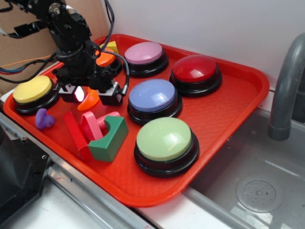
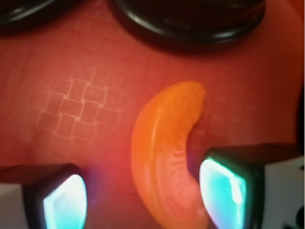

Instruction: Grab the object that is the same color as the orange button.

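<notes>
A red tray (image 1: pixel 228 119) is sitting on the counter beside a sink, carrying the big dome buttons — the orange button (image 1: pixel 106 59) is peeking out behind the robot arm (image 1: pixel 66 33). The gripper (image 2: pixel 143 191) is hanging low over the tray with its jaws spread apart, gripping nothing yet — the orange slice (image 2: pixel 162 162) is lying on the tray between them, just beside the right-hand fingertip (image 2: pixel 224 186).

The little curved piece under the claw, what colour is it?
Glossy orange. The curved piece shows best in the wrist view, lying between the claw's fingers.
</notes>
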### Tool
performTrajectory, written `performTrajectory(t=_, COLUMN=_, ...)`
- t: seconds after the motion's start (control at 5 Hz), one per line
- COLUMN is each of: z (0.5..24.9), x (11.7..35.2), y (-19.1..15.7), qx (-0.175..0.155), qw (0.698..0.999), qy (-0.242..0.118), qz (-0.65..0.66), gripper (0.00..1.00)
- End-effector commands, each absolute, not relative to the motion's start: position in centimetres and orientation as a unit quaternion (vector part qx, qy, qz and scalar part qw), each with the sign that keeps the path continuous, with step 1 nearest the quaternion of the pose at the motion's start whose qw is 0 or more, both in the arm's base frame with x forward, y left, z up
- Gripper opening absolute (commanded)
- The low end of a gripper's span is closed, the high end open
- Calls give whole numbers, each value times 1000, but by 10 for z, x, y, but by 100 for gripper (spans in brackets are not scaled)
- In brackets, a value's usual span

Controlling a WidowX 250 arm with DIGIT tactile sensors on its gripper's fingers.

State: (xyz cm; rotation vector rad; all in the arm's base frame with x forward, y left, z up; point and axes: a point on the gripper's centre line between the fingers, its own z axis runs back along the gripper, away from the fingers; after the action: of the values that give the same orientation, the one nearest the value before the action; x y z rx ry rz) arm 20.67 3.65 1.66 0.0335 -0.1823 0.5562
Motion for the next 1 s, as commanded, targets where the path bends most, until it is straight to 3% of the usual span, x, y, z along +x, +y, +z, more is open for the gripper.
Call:
performTrajectory(t=0.0, z=17, x=204, y=41, qx=-10, qw=954, qy=-100, qz=283, gripper=0)
performTrajectory(t=0.4, z=38, x=206, y=42, qx=-24, qw=951, qy=-110, qz=287, gripper=0)
performTrajectory(t=0.8, z=101, x=215, y=35, qx=-30, qw=965, qy=-110, qz=235, gripper=0)
